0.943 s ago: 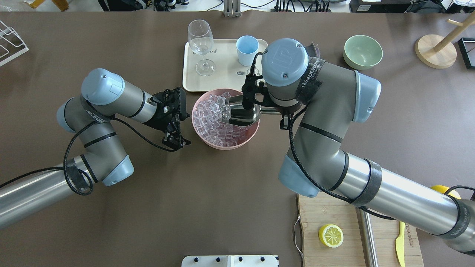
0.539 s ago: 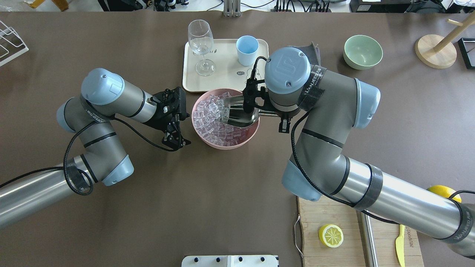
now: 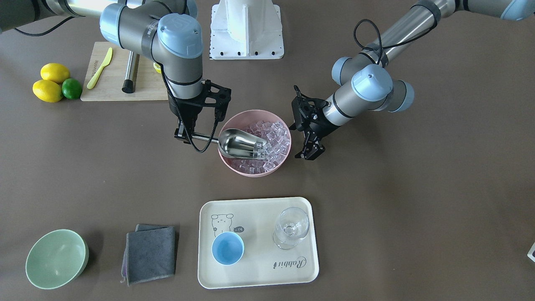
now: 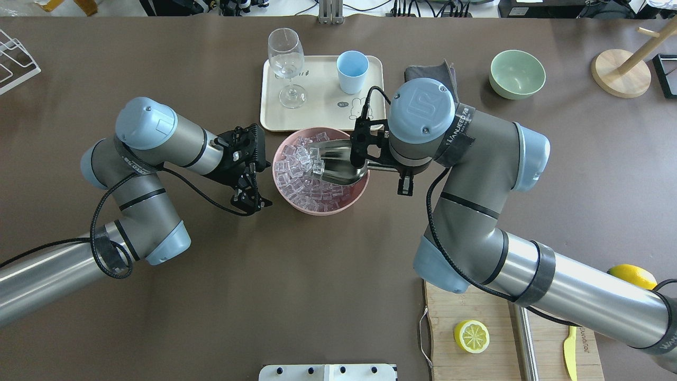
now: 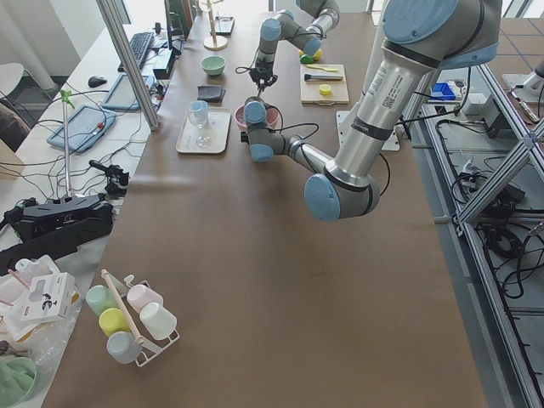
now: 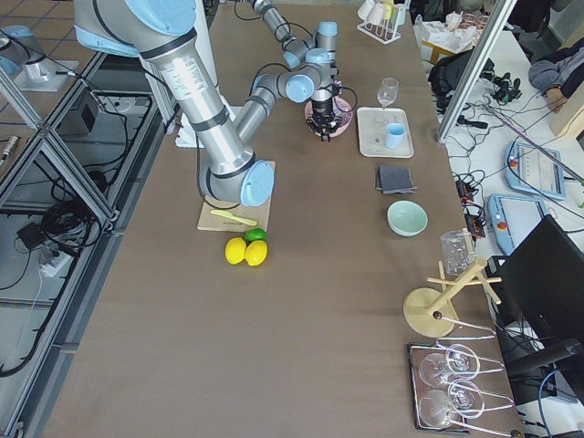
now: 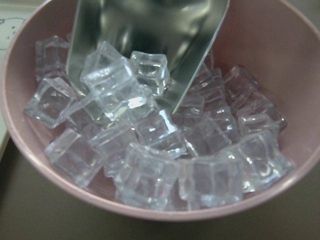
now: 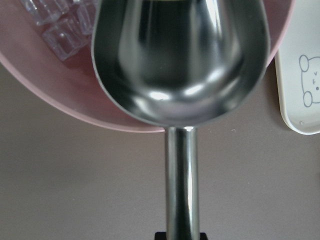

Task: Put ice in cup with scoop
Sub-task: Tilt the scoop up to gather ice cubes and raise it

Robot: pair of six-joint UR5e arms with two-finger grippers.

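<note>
The steel scoop [image 4: 341, 164] lies tilted in a pink bowl [image 4: 328, 209], its mouth pushed into the heap of clear ice cubes [image 4: 301, 180]. A few cubes sit at its lip in the left wrist view [image 7: 125, 85]. My right gripper [image 3: 184, 136] is shut on the scoop's handle [image 8: 182, 190] just outside the bowl's rim. My left gripper [image 4: 248, 201] is beside the bowl on its other side, empty, with its fingers wide apart. The light-blue cup [image 4: 352, 71] stands upright on the cream tray [image 4: 317, 114] beyond the bowl.
A clear stemmed glass [image 4: 286, 58] shares the tray with the cup. A grey cloth [image 3: 149, 253] and a pale green bowl [image 4: 517, 74] lie beside the tray. A cutting board [image 4: 476, 360] with a lemon half, knife and steel cylinder is near my right arm.
My right wrist has shifted right and back toward the robot, swinging the scoop's handle with it. The scoop's mouth stays in the ice. The left arm has not moved.
</note>
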